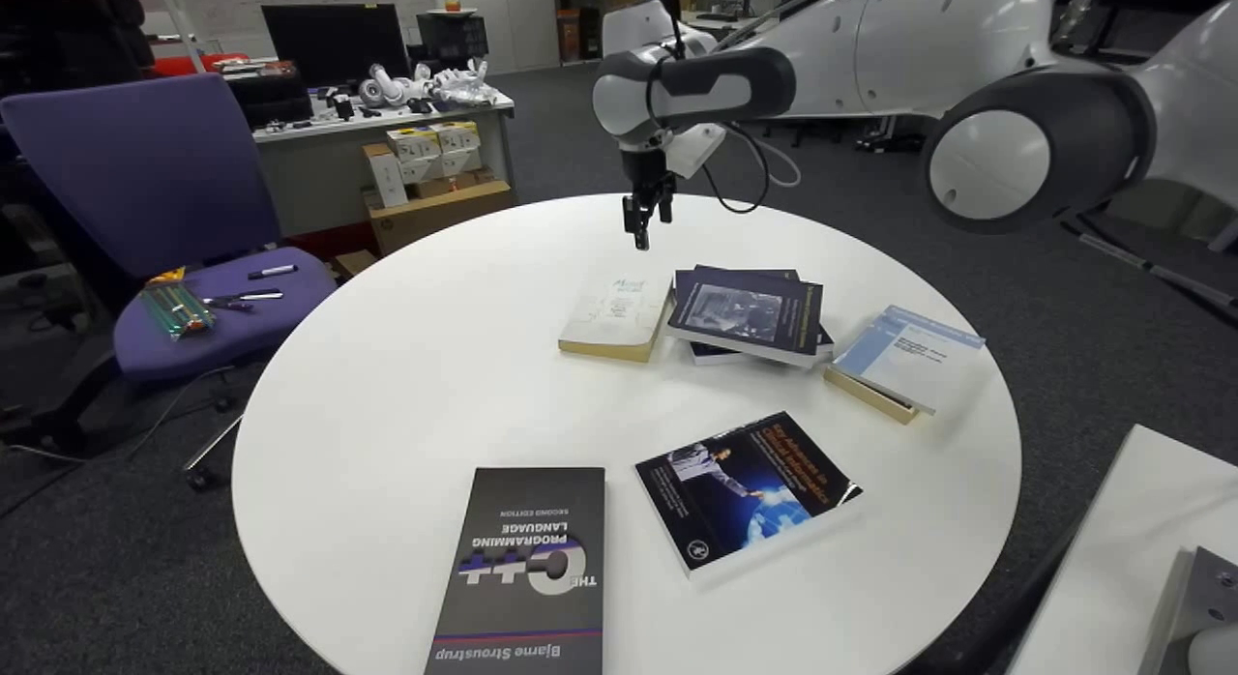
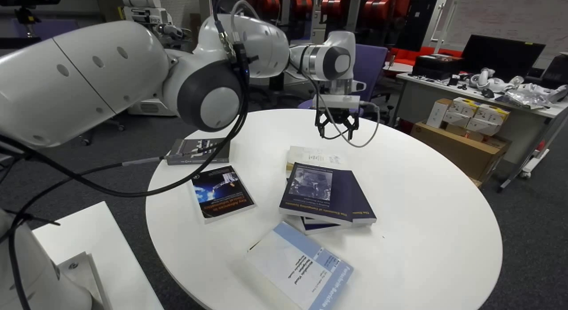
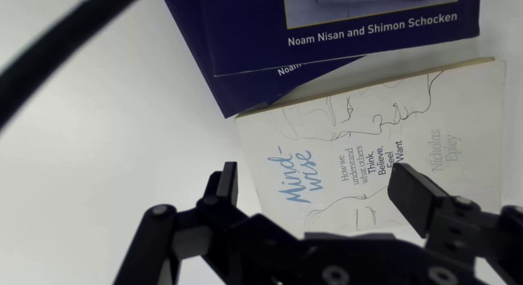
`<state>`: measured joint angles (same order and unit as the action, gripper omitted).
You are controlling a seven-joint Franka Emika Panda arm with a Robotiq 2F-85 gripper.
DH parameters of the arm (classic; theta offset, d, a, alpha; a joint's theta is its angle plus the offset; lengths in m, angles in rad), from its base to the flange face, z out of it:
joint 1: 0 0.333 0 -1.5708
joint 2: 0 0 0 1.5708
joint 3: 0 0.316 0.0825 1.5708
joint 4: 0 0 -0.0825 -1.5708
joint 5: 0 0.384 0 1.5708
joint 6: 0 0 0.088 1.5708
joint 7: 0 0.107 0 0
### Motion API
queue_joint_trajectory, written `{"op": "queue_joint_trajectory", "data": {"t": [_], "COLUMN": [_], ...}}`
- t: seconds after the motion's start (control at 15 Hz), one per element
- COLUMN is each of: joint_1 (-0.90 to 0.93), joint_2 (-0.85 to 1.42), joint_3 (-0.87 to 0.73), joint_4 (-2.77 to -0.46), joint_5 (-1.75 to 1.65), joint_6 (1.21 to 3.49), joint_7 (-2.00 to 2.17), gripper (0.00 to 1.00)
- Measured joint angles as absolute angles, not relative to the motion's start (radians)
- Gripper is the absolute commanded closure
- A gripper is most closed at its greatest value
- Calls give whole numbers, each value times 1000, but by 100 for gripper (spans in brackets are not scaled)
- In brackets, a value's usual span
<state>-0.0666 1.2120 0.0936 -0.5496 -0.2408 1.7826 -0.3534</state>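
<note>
Black two-fingered end effector [image 2: 336,135]: jaws parted, empty, hanging above white round tabletop [image 1: 435,366]. Off-white "Mind-wise" paperback [image 3: 335,166]: flat thereon, close beside navy-covered paperback stack [image 1: 745,312]. Step, seemingly: approach; next move likely calls for alignment, then lowering.

Clad in white shells [image 2: 84,79], dark grey joint housings [image 2: 189,96], pale round caps [image 2: 219,108]; black cables [image 2: 242,68]; black gripper [image 2: 336,136] with round screws [image 3: 336,275].

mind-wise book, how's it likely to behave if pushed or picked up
The Mind-wise book looks like a paperback, so it may flex if lifted by one edge. Lying flat, it should slide rather than tip. The dark books close beside it might block a push that way.
</note>
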Motion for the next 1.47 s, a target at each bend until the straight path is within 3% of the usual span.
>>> {"op": "queue_joint_trajectory", "data": {"t": [0.73, 1.47], "joint_1": [4, 5], "joint_2": [1061, 1074], "joint_3": [73, 72], "joint_4": [-569, -582], "joint_5": [-281, -282], "joint_6": [1391, 1467], "joint_7": [-328, -343], "gripper": [0, 0]}}
